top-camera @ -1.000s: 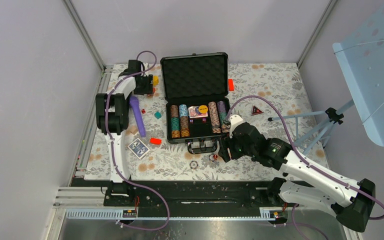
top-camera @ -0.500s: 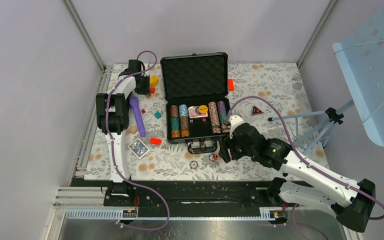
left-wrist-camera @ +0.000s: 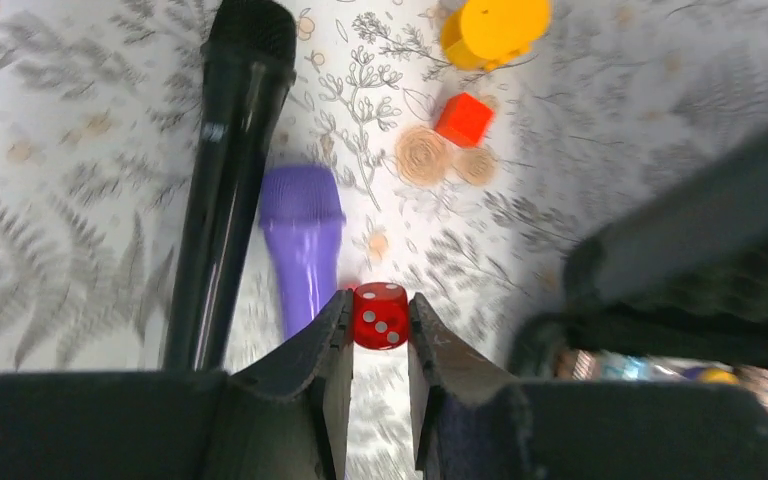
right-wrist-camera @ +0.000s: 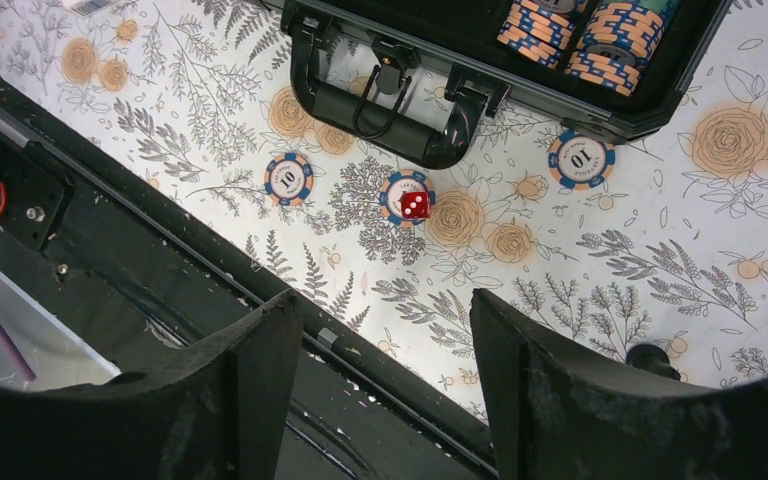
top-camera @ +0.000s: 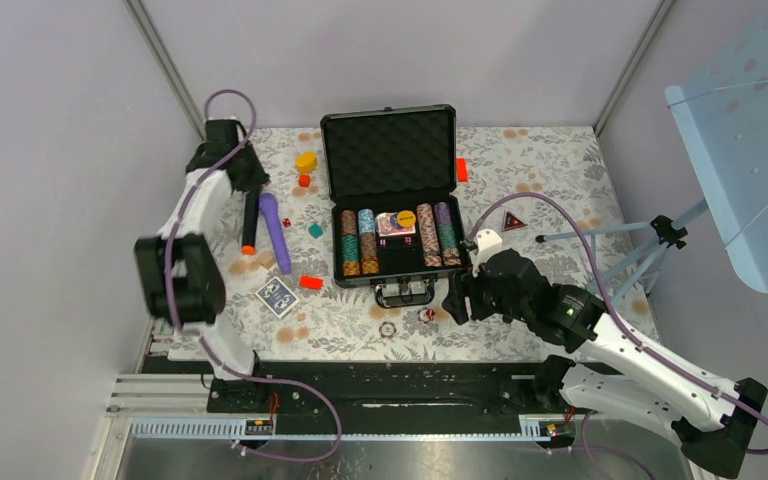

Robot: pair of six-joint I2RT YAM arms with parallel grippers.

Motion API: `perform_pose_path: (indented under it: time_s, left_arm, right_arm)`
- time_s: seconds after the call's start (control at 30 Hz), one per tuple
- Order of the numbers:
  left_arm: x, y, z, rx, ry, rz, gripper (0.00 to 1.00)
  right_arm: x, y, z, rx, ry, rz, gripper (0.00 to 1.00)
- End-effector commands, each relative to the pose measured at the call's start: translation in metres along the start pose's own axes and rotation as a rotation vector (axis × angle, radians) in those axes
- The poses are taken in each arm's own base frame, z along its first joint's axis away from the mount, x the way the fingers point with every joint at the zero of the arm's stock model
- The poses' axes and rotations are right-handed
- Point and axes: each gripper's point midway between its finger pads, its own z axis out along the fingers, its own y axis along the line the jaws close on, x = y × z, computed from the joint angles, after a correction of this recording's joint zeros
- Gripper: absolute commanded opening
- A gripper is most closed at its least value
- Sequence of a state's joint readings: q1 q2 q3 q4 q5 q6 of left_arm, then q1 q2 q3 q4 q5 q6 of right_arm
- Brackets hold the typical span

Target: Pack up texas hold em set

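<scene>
The right gripper is seen over the flower-printed tabletop, its two dark fingers spread wide with nothing between them. At the top edge the black case is shown open, its handle turned outward and rows of poker chips stacked inside. Three loose chips are laid on the tabletop near the case: a left chip, a middle chip on which a red die is rested, and a right chip marked 10.

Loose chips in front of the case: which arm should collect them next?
Right. The right pincer hovers open beside the loose chips in front of the case. The left pincer is at the far left rear, shut on a red die.
</scene>
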State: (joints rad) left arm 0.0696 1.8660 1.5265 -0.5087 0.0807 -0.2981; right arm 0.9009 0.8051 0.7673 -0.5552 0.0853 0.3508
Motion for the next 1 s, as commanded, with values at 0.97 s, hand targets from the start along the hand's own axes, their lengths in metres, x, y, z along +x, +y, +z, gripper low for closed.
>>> perform_pose_path:
  time_s: [0.97]
  left_arm:
    - [0.191, -0.264, -0.050, 0.276, 0.197, 0.331, 0.00]
  right_arm:
    - [0.010, -0.014, -0.011, 0.062, -0.010, 0.061, 0.69]
